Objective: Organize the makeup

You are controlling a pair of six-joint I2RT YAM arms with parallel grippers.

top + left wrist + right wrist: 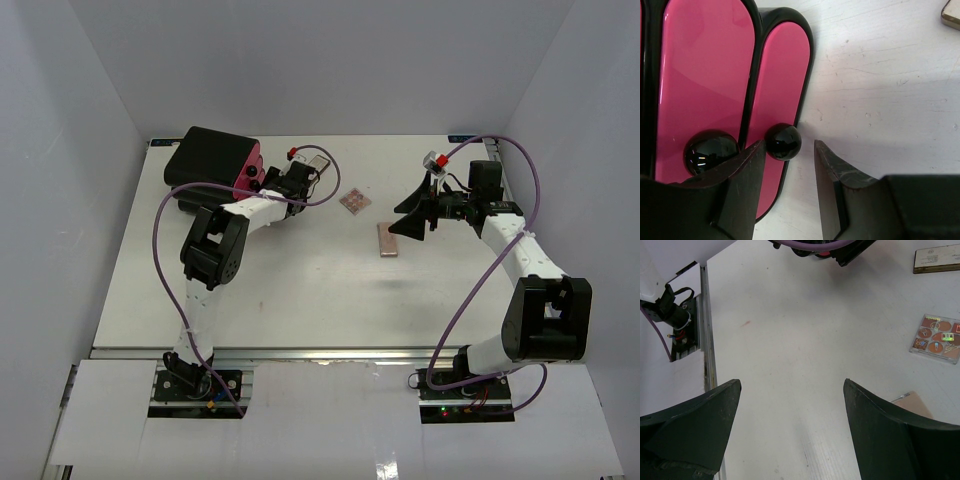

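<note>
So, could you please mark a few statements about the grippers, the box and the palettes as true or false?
1. The left gripper is open, its tips at a drawer knob. True.
2. The right gripper holds the square palette. False: it is open and empty, and the palette lies on the table.
3. The square palette lies on top of the rectangular palette. False: they lie apart.
4. The box stands at the table's far left corner. True.
</note>
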